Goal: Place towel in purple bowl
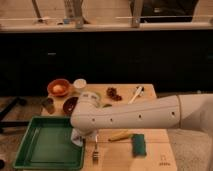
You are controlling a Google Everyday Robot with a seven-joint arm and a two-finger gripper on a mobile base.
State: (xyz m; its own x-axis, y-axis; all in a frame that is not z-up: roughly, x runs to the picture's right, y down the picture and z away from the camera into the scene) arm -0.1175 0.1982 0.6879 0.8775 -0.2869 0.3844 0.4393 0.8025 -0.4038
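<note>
While the pincer (80, 132), under the white arm's (135, 116) end, is clenched on the small pale grey-blue cloth towel (77, 139) at the green plastic tray's (47, 144) edge, the carry step is in hand. Next: shift toward 11 o'clock over the round dark purple bowl (68, 105), then release.

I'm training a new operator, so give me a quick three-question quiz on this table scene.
1. True or false: the towel lies in the purple bowl.
2. The claw, shut on the towel under the arm's end, hangs over: A) the tray's right rim; B) the orange bowl; C) the white cup.
3. Fill in: the sponge near the table's front edge is ___ in colour.
Key: 1 false; 2 A; 3 green.
</note>
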